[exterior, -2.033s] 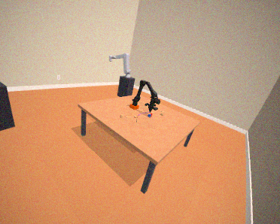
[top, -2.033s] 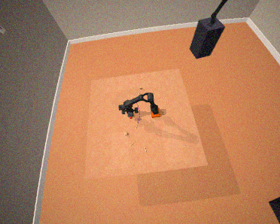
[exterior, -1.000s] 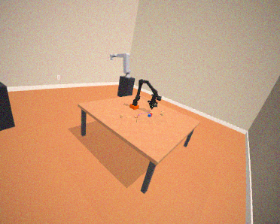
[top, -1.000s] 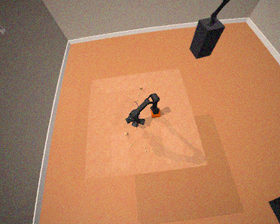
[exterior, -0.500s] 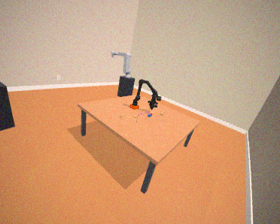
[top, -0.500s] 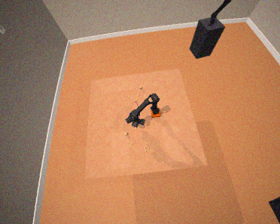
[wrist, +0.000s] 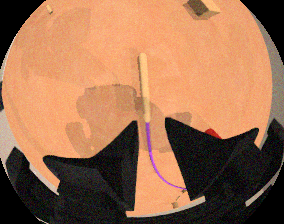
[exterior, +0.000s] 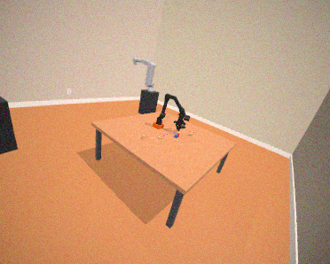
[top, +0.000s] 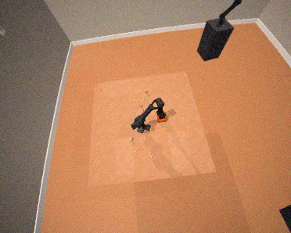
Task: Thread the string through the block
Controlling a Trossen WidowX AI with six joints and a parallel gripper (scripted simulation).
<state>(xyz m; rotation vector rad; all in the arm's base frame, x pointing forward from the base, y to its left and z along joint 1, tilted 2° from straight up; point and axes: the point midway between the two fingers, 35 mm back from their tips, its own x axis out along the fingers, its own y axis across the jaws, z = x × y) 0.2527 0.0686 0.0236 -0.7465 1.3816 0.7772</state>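
In the wrist view a thin wooden stick [wrist: 143, 86] lies on the table and points away from me. A purple string [wrist: 154, 163] runs from its near end back under the gripper. My gripper [wrist: 151, 125] [top: 140, 127] [exterior: 181, 126] is low over the table. Its fingers stand partly closed on either side of the stick's near end, with a visible gap and the stick close to the left finger. The wooden block [wrist: 195, 6] with its dark hole sits ahead and to the right. The round button is not clearly in view.
A small red object [wrist: 213, 133] sits by the right finger. A blue cube [exterior: 176, 136] lies near the gripper. The arm's orange base [top: 161, 117] [exterior: 157, 125] stands behind.
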